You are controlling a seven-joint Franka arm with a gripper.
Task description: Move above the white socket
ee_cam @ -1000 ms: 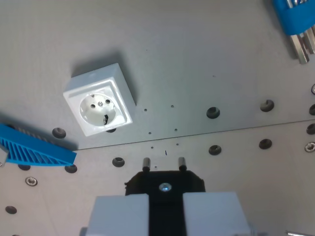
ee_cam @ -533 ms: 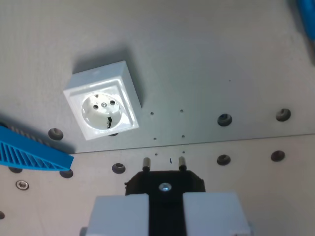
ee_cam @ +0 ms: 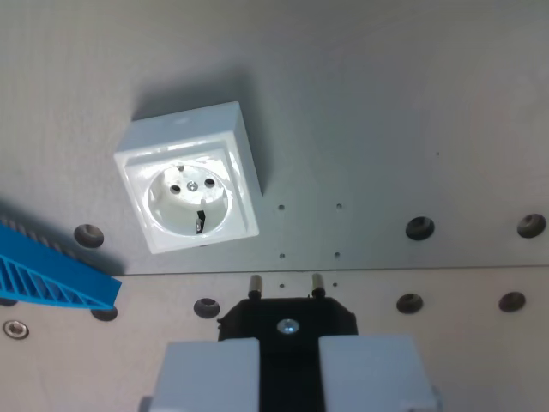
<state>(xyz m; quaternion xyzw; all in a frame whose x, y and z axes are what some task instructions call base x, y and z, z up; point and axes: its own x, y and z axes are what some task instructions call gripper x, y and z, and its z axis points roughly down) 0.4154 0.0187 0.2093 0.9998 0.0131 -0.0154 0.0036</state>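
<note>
White socket (ee_cam: pixel 190 189) located in the upper left of the frame, flat on the grey tabletop (ee_cam: pixel 386 103), square housing rotated slightly out of line with the frame edges. Round recess faces up, two pin holes and centre screw visible. Gripper (ee_cam: pixel 288 343) seen at the bottom centre, jaws closed on a black plug (ee_cam: pixel 286 319) whose two metal pins point toward the top of the frame. Socket offset from the plug pins: up and to the wrist view's left, clearly apart, no contact. Pins currently over the seam between two tabletop plates, beside a row of mounting holes (ee_cam: pixel 419 227). Blue ribbed part (ee_cam: pixel 51 275) at the left edge, just below the socket's lower left corner, near but apparently not touching. Required correction, as judged: translate up-left in frame until the recess sits directly ahead of the pins. Alignment not yet reached.
</note>
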